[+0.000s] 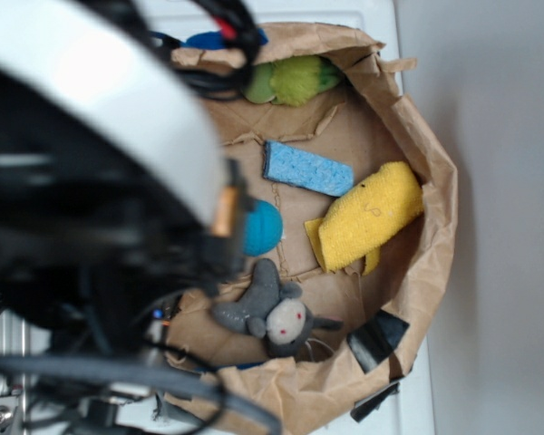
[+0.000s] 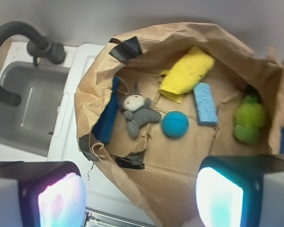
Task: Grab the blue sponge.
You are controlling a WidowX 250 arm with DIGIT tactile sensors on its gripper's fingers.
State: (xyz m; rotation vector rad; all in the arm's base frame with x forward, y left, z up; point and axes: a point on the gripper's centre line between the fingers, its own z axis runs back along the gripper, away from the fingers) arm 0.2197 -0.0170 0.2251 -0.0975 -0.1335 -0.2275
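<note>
Inside a crumpled brown paper bag point(image 2: 146, 56) beside a small grey sink point(image 2: 28, 104), the blue sponge point(image 2: 206, 104) lies flat on the bag's floor, untouched. It sits between the yellow spongy cloth point(image 2: 187, 71) and the fuzzy green plush toy point(image 2: 248, 120), one end against the cloth but clear of the toy, with the teal ball point(image 2: 175, 124) close on its other side. A grey stuffed mouse point(image 2: 138, 112) sprawls further along, near a strip of black tape point(image 2: 130, 47) on the bag's wall.

From the wrist view, the gripper point(image 2: 142, 198) hangs high above the bag's near rim, well apart from the sponge, its two fingers point(image 2: 222, 196) spread wide with nothing between them. In the exterior view the arm's blurred bulk fills the left side, while the sponge point(image 1: 308, 169) shows plainly as a porous bar.

The sponge looks light, soft and compressible, with a rough face that should not slip. The surest hold appears to be across its narrow width at mid-length, jaws turned to straddle the long edges. Squeezing will likely flatten it somewhat, and the loose paper beneath could snag a fingertip.
</note>
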